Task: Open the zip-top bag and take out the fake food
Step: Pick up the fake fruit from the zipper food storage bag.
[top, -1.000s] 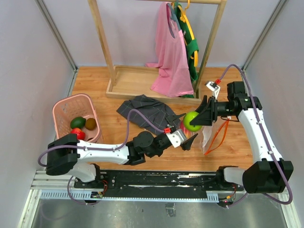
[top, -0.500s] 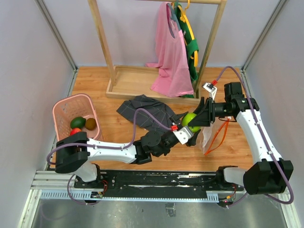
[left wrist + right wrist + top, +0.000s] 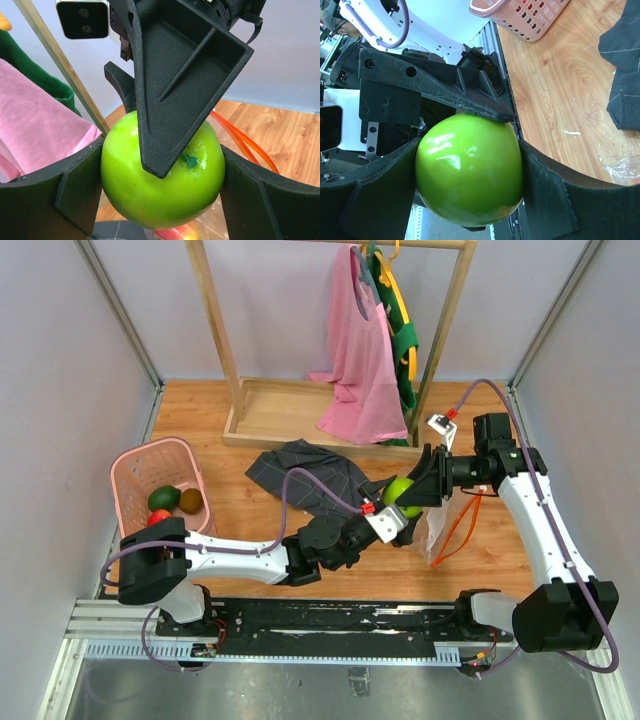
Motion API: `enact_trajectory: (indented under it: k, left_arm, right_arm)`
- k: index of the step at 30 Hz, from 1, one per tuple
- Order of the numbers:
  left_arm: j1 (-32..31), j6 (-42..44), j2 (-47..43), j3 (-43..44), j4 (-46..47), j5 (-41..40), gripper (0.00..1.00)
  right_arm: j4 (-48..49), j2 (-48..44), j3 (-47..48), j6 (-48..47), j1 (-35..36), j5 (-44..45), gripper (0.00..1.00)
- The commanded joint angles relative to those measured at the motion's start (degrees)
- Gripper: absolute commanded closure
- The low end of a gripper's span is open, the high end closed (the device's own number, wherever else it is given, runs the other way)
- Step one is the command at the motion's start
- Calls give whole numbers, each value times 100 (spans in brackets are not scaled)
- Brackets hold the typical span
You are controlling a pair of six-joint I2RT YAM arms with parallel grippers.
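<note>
Partly done: right gripper (image 3: 420,490) clamping green apple (image 3: 469,170); left gripper (image 3: 162,165) flanking it, grip unclear; fruits (image 3: 163,498) lying in left basket (image 3: 122,485); zip-top bag (image 3: 440,525) seemingly holding more.

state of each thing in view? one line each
apple: off the table, clamped in right pincer
left pincer: pads flank apple, grip unclear
bag: lying on table, mouth looks open
basket: upright, three fruits inside
cloth: crumpled on table
shirt: hanging on rack
</note>
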Motion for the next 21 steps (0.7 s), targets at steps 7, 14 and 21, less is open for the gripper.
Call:
enact_trajectory:
  k: [7,14,21]
  left_arm:
    - [22,-57,-204,-66,249,13,96]
    - [29,-175,-461,-442,337,11,100]
    - [35,-450,-1022,-1018,380,114,100]
  right_arm:
    - [32,-235,-151,-11,96,97,1]
    - [115,-289,-230,-37,89,124,2]
    - [-107,-410,-168,-458,80,70,1]
